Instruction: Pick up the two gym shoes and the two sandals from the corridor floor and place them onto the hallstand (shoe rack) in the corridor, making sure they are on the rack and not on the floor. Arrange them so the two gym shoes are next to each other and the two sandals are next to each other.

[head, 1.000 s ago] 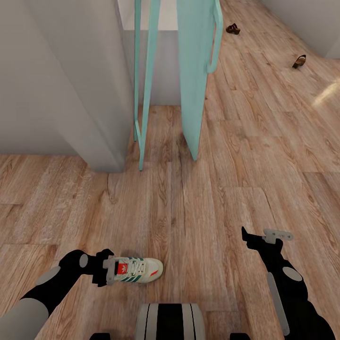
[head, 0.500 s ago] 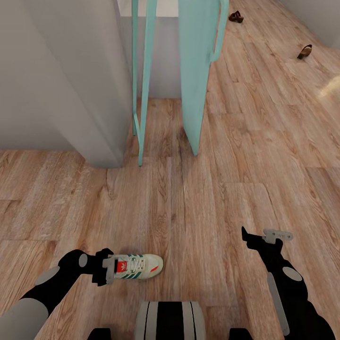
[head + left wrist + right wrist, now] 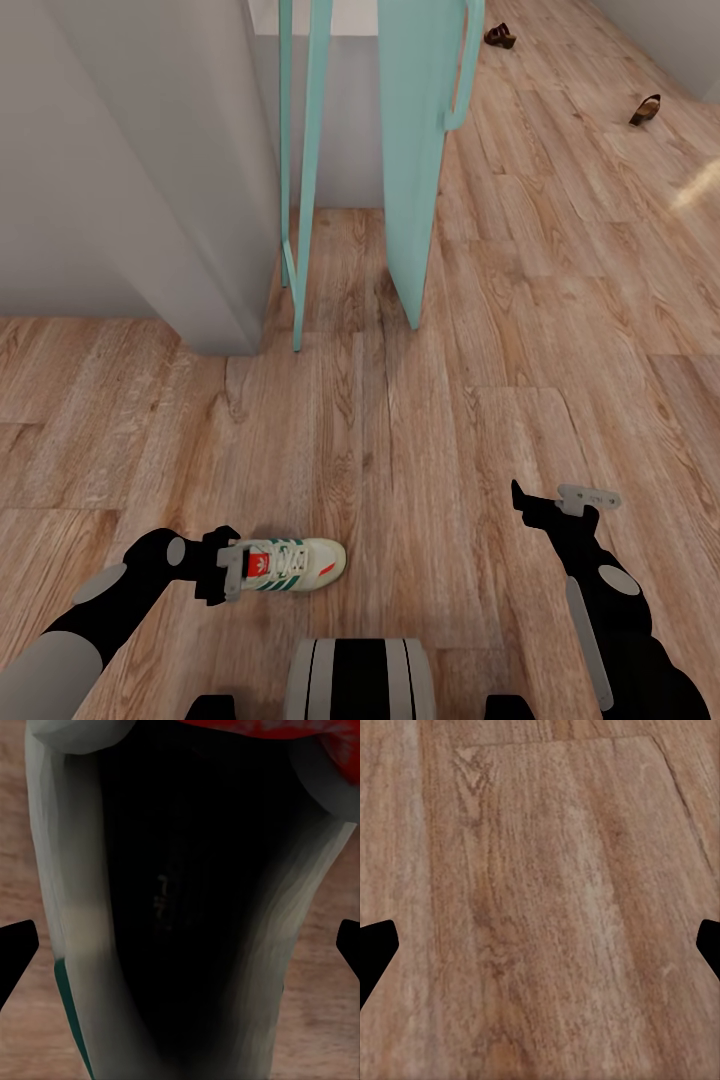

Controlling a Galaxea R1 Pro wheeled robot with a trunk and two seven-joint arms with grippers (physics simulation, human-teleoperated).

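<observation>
Your left gripper's fingers (image 3: 232, 572) sit at the heel end of one gym shoe (image 3: 295, 565), and the left wrist view looks straight into the shoe's dark opening with both fingertips spread far out to either side of it. The pads do not bear on the shoe; the shoe stands on the floor below the open gripper in the head view, so it is not held. Your right gripper (image 3: 552, 497) hovers over bare corridor floor (image 3: 420, 440), fingers wide apart and empty, as its wrist view shows only planks between the tips.

Assessment: the step in hand is securing and carrying this shoe. Close the grip at the heel collar before you travel; a shoe held by its rear end can swing or slip if the base turns sharply. Keep the toe level and drive slowly.

Ahead stands a grey wall corner (image 3: 150, 180), then a teal door (image 3: 415, 150) standing ajar with its teal frame (image 3: 300, 170) beside it. Give the door edge room on your left side.

Farthest off, the two sandals (image 3: 499, 36) (image 3: 645, 108) lie well apart on the floor. Note them for later; the free right gripper is likely the better one for those.
</observation>
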